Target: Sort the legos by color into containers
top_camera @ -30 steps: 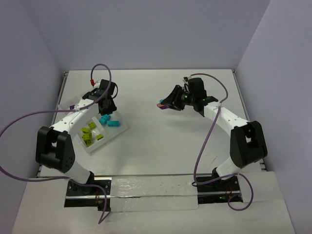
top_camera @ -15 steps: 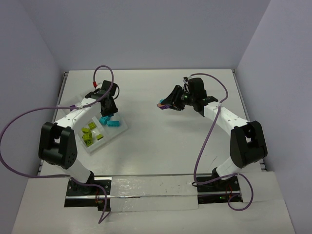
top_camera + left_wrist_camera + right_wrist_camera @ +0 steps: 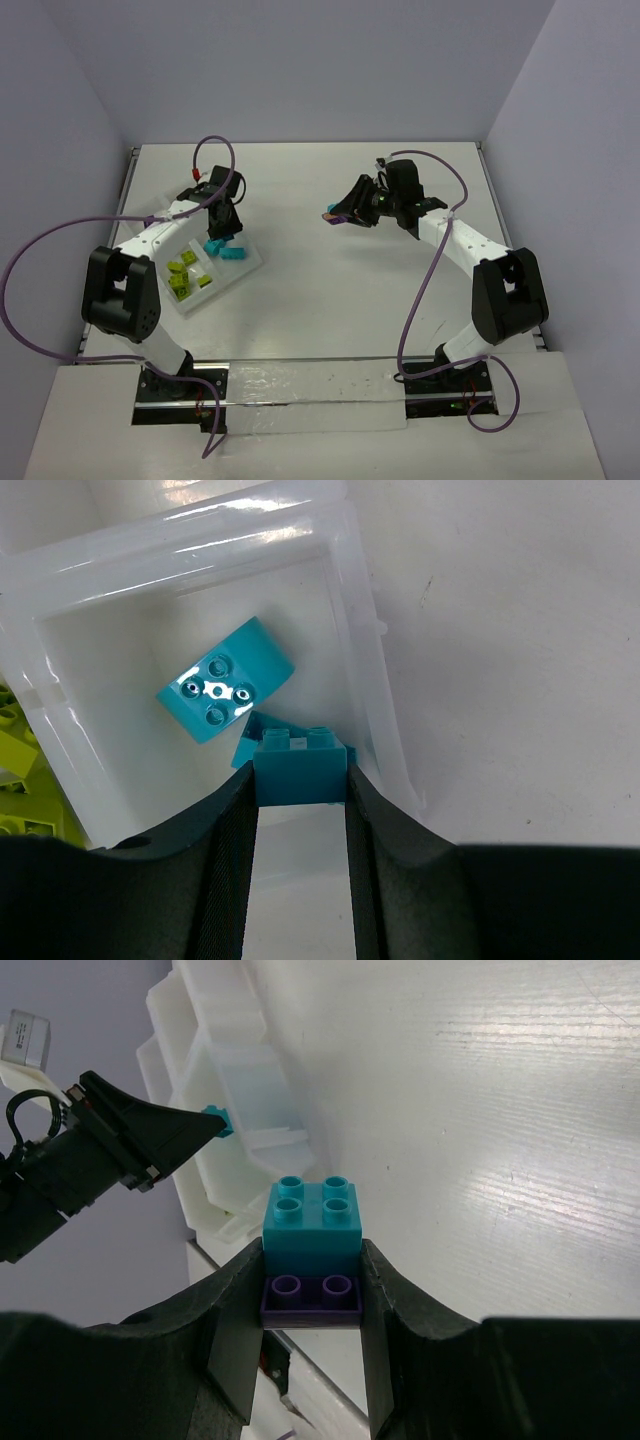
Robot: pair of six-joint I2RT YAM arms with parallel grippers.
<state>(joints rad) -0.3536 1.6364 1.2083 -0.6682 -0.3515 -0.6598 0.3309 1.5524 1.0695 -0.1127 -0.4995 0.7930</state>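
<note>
- Your left gripper [image 3: 300, 785] is clamped on a small turquoise plastic studded brick [image 3: 299, 755]. It holds the brick over the right-hand compartment of the shallow white plastic tray [image 3: 368, 680], where a loose rounded turquoise brick [image 3: 225, 683] lies.
- You look to be at the drop. Next, part the jaws, keeping clear of the compartment's right wall.
- Your right gripper [image 3: 312, 1285] is closed on a cluster of turquoise, purple and orange bricks, held well right of the tray. It probably needs pulling apart.
- The left arm covers the tray's far compartments from above, so their contents cannot be told.
</note>
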